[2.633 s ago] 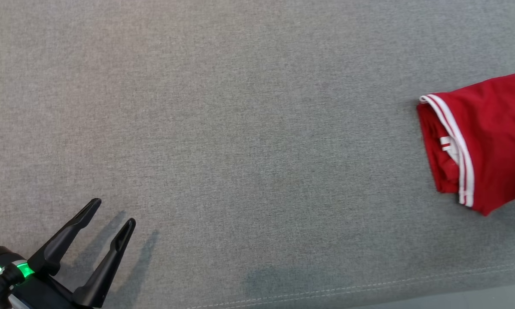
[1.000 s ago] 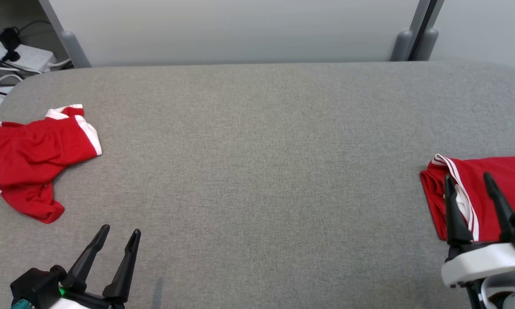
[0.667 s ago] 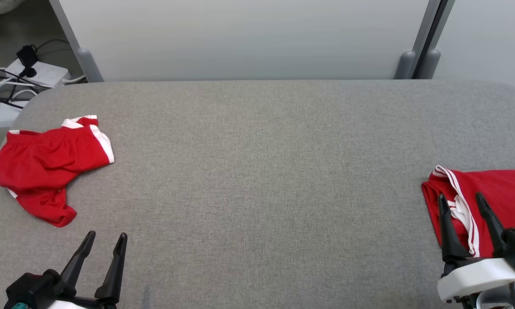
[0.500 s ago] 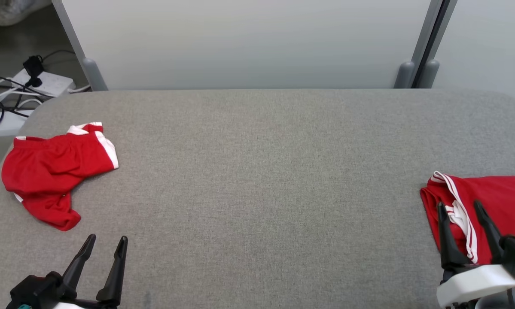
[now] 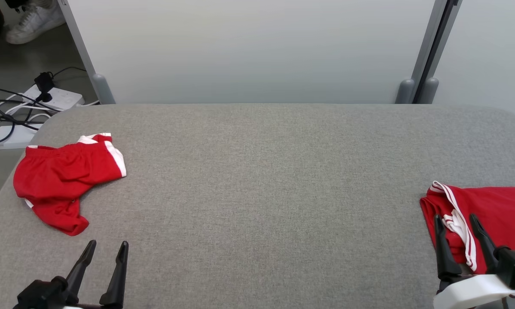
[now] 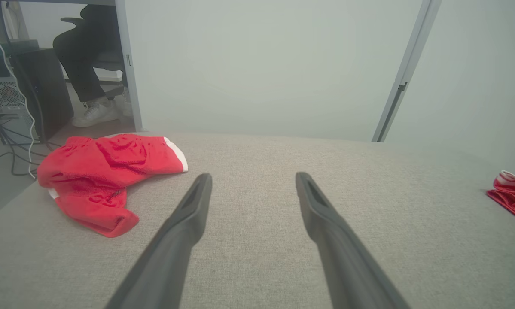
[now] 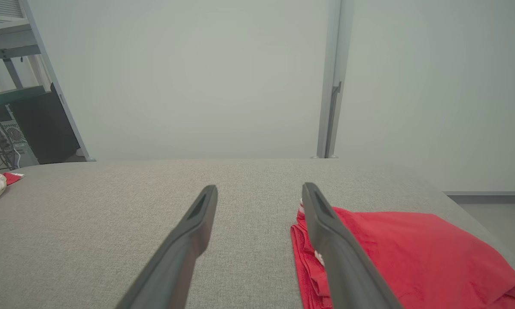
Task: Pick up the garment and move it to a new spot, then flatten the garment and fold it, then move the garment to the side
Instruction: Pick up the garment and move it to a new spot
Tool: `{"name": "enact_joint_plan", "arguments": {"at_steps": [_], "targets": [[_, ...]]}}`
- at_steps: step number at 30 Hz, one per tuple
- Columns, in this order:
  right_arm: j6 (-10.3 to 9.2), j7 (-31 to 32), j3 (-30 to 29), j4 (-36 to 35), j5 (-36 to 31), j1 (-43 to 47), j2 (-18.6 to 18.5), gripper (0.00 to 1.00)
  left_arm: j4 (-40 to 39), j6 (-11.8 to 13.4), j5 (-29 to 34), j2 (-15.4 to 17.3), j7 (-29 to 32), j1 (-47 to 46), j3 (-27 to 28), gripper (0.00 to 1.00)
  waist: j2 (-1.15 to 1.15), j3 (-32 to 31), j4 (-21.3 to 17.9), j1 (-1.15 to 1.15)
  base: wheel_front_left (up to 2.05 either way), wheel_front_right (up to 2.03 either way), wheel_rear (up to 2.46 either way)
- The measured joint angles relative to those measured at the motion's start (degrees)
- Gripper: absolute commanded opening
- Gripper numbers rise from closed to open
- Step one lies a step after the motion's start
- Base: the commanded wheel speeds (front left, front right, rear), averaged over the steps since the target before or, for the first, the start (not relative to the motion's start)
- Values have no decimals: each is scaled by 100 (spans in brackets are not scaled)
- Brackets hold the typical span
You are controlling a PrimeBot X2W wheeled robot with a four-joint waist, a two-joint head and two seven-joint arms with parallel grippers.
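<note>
A crumpled red garment (image 5: 64,180) with white trim lies at the far left of the grey fabric table (image 5: 261,171); it also appears in the left wrist view (image 6: 107,171). My left gripper (image 5: 108,245) hovers open just in front of it, nothing between its fingers (image 6: 253,177). A second red garment (image 5: 502,210), folded, with white stripes, rests at the right edge. My right gripper (image 5: 455,218) stands open over its near left corner without gripping it. In the right wrist view, that gripper (image 7: 260,187) has the folded garment (image 7: 403,253) beside its right finger.
A pale partition wall (image 5: 257,47) runs behind the table. A power strip with cables (image 5: 47,96) and a person's white shoe (image 5: 29,23) are on the floor at the back left. A seated person's legs (image 6: 85,64) are in the left wrist view.
The head camera has pulled back and tilted up, so the wall, floor and the left garment have come into the picture. Both grippers are now open and above the table at the front.
</note>
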Motion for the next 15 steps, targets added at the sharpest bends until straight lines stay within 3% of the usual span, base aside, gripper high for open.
{"name": "enact_joint_plan", "arguments": {"at_steps": [15], "targets": [[0, -204, -5, 234, 88, 22, 1, 100, 140, 0, 89, -80, 0, 107, 103, 100, 0, -43, 112, 0, 0, 0, 0]]}}
